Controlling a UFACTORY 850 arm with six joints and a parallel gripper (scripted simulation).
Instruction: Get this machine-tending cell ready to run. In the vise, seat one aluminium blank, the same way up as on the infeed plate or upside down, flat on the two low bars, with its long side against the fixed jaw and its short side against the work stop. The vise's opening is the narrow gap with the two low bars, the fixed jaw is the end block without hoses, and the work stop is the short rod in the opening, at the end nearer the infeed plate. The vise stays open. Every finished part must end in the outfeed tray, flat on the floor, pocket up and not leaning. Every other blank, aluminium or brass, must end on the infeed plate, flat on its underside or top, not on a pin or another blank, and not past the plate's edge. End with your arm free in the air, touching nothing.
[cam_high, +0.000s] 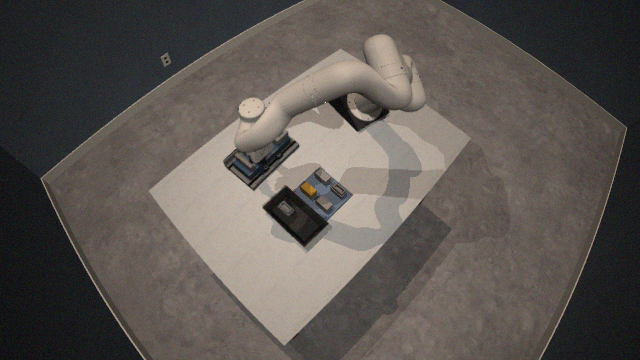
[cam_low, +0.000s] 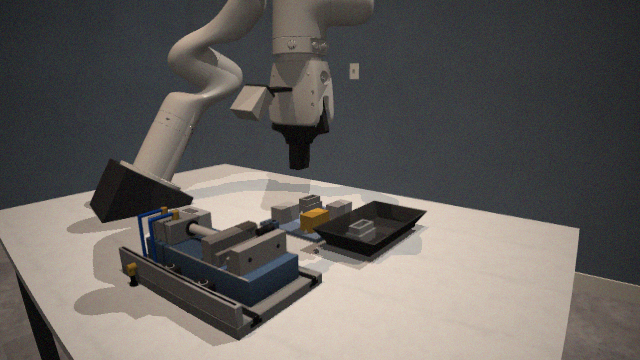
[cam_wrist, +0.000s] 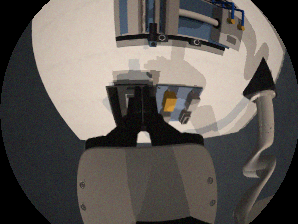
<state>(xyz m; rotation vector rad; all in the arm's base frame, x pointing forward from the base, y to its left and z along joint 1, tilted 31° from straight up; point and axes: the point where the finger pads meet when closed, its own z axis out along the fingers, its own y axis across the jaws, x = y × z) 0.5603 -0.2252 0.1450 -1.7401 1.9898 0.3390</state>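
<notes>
My gripper (cam_low: 299, 162) is shut and empty, high in the air above the table between the vise and the infeed plate; its closed fingertips show in the wrist view (cam_wrist: 141, 99). The vise (cam_low: 220, 250) stands at the front left, partly hidden under my arm in the overhead view (cam_high: 260, 155). In the wrist view its opening (cam_wrist: 154, 18) looks empty. The blue infeed plate (cam_high: 324, 194) holds two aluminium blanks (cam_high: 322, 175) (cam_high: 325, 203), a brass blank (cam_high: 307, 189) and a grey pocketed part (cam_high: 339, 190). The black outfeed tray (cam_high: 296, 215) holds one pocketed part (cam_high: 286, 208), pocket up.
The arm's dark base (cam_low: 135, 192) stands behind the vise. Blue hoses (cam_low: 150, 232) rise at the vise's far end. The tray lies right beside the infeed plate.
</notes>
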